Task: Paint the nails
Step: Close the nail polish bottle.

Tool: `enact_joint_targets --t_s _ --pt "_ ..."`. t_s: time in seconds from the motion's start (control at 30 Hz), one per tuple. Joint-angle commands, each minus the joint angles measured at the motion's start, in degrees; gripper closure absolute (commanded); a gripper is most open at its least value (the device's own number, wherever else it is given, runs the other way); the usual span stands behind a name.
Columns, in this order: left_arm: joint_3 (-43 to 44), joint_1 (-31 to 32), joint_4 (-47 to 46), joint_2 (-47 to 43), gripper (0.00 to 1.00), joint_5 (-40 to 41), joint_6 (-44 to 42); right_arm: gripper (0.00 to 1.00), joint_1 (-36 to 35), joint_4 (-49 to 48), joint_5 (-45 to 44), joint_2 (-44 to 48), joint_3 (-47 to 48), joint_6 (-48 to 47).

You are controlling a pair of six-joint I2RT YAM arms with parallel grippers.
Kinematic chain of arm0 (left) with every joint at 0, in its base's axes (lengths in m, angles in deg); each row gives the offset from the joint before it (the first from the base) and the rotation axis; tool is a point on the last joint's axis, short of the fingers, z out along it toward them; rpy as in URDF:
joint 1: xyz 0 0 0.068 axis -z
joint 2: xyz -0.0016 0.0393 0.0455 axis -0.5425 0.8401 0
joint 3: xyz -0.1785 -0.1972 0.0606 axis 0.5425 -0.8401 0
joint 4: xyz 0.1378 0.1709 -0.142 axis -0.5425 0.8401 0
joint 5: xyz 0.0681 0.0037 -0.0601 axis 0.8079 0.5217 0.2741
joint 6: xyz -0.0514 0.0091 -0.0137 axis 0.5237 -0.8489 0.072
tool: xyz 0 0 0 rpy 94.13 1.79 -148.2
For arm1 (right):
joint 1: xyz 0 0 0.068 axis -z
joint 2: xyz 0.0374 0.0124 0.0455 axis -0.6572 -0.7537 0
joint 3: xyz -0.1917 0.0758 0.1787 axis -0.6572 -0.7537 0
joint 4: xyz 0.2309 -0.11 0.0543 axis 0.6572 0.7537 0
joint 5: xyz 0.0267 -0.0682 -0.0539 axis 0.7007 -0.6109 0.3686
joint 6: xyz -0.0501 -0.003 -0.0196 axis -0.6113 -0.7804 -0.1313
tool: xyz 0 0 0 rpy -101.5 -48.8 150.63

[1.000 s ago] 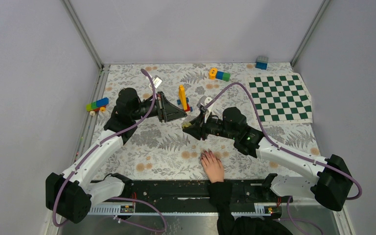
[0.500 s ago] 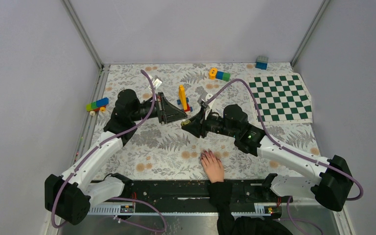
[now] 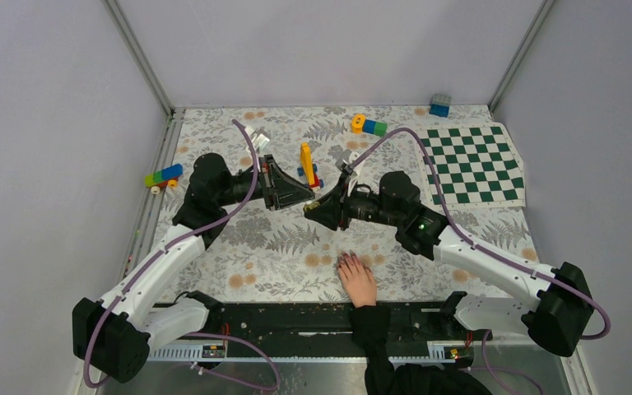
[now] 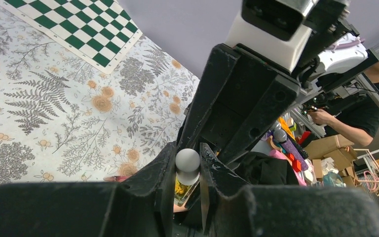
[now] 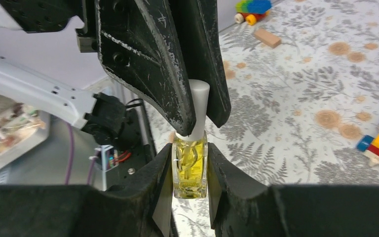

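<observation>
From above, the left end effector [image 3: 304, 196] and the right end effector [image 3: 319, 209] meet tip to tip over the middle of the floral worktop [image 3: 239, 247]. The nails [image 3: 346, 262] belong to a pale hand [image 3: 359, 281] lying flat at the near edge, well apart from both. In the left wrist view, that arm's fingers are closed on a white cap [image 4: 187, 160]. In the right wrist view, that arm's fingers are clamped on a small bottle [image 5: 190, 168] of yellow liquid, directly under the cap. The likely risk is that the bottle turns or slips in this grip when the cap is twisted, tipping polish onto the worktop. The loaded brush could also drip on its way to the nails.
</observation>
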Motion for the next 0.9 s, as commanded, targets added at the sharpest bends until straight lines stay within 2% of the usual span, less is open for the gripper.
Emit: enact_joint_targets --t_s 0.0,0.17,0.63,0.87 --pt "-0.3 1.4 -4.2 -1.9 1.0 -3.3 -0.7 1.0 3.2 -10.4 9.3 1.1 2.8 7.9" --pt "-0.5 3.2 -6.4 -3.7 1.0 -5.7 -1.7 1.0 6.4 -20.0 17.0 0.1 1.9 18.4" --pt "0.8 11.2 -10.3 -5.0 1.0 -18.7 -1.3 1.0 6.5 -35.4 32.5 -2.0 2.9 31.0" --pt "0.9 13.1 -10.0 -6.3 1.0 -20.2 -1.8 1.0 6.5 -37.6 34.5 -1.6 3.3 32.6"
